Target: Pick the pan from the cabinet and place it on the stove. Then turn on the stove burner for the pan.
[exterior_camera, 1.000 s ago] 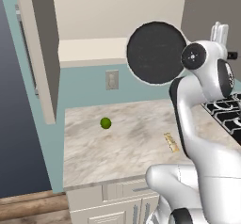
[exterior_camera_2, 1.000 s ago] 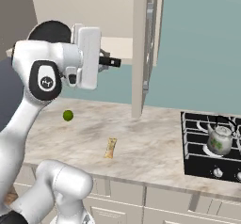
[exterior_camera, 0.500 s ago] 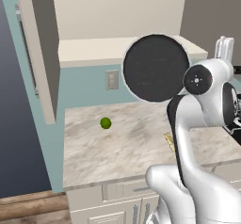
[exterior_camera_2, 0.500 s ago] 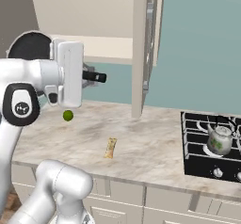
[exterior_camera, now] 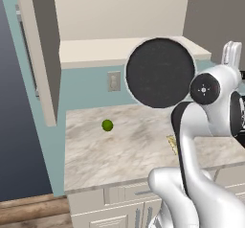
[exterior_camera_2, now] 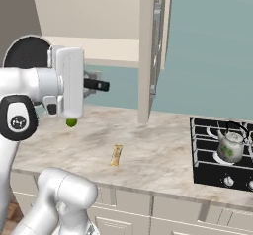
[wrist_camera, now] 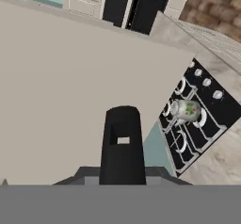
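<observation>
teal wall (exterior_camera: 91, 85), marble counter (exterior_camera: 129, 150)

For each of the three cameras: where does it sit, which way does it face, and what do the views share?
Left base view: behind the arm's left, facing the open cabinet and counter; the arm holds the pan aloft.
Right base view: behind its right, facing counter, cabinet door and stove; arm at left.
Hand view: on the hand, looking along the pan's handle towards the stove.
Shared: both base views show the lime; stove and kettle appear in right base and hand views.

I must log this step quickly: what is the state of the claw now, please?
Claw: closed on the long thin black handle of the round dark grey frying pan.
</observation>
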Available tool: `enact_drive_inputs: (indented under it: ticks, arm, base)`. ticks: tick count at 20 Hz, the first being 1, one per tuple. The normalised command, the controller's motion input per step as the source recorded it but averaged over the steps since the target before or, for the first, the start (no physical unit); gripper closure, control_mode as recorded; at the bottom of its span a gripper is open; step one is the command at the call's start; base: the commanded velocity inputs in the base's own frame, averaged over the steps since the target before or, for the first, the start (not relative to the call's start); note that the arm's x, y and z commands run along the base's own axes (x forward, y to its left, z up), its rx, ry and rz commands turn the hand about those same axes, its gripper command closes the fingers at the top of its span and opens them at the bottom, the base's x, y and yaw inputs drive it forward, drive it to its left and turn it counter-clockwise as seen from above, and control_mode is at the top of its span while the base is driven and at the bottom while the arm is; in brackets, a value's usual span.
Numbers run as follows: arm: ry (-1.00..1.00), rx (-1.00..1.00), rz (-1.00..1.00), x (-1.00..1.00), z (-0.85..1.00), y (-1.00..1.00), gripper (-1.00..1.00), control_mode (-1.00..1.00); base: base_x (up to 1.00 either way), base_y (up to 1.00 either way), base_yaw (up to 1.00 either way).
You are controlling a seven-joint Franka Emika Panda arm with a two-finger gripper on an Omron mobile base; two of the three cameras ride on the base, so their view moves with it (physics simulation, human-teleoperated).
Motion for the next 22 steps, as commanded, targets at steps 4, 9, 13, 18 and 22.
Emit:
enact_drive_inputs:
  ticks: [4,9,13,18,22]
  arm:
    - [-0.01,0.0,0.0,-0.53,-0.19,0.0,1.0,-1.0]
    - [0.0,0.0,-0.04,-0.65,-0.27,0.0,1.0,-1.0]
    - [0.0,0.0,-0.06,-0.36,-0.18,-0.01,1.0,-1.0]
    - [0.0,0.0,-0.02,0.01,-0.23,0.2,1.0,-1.0]
    - [0.0,0.0,0.0,0.32,-0.22,0.36,1.0,-1.0]
  base:
    - [0.0,0.0,0.0]
    - [0.0,0.0,0.0]
    - [0.0,0.0,0.0]
    - [0.0,0.0,0.0]
    - [0.0,0.0,0.0]
